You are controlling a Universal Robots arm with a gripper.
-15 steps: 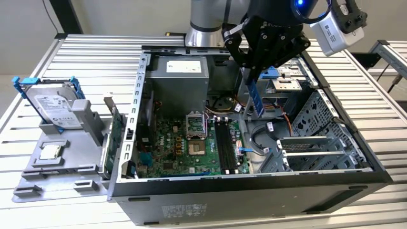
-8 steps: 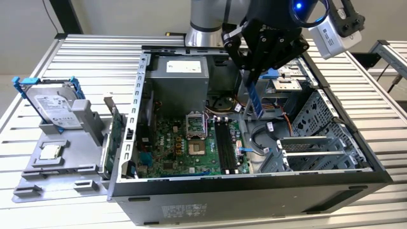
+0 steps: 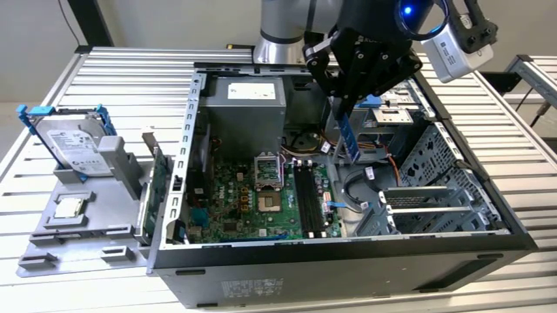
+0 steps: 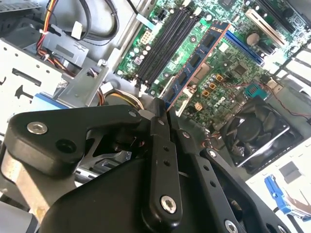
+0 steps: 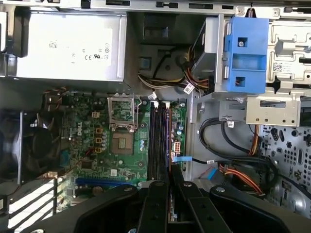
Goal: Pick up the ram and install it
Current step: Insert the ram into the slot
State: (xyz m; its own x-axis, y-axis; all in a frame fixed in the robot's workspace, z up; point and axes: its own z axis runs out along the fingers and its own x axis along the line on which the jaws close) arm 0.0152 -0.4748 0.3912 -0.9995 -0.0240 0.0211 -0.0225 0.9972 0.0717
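Observation:
My gripper (image 3: 345, 103) hangs over the open computer case (image 3: 348, 257), shut on the ram (image 3: 351, 135), a slim blue-green stick that points down toward the motherboard (image 3: 235, 208). The stick's lower end hovers above and a little toward the exterior view's right of the black memory slots (image 3: 306, 190), apart from them. In the second wrist view the ram (image 4: 200, 62) reaches out from between the black fingers (image 4: 158, 127) beside the slots (image 4: 167, 41). In the first wrist view the gripper (image 5: 169, 178) holds the ram (image 5: 169, 167) edge-on beside the slots (image 5: 156, 141).
A grey tray (image 3: 52, 244) at the exterior view's left carries a hard drive (image 3: 74, 147), a square silver chip (image 3: 70, 207) and a green card on edge (image 3: 156, 195). Inside the case are a power supply (image 3: 248, 104), an open processor socket (image 5: 121, 114), cables (image 5: 233, 170) and a fan (image 5: 39, 145).

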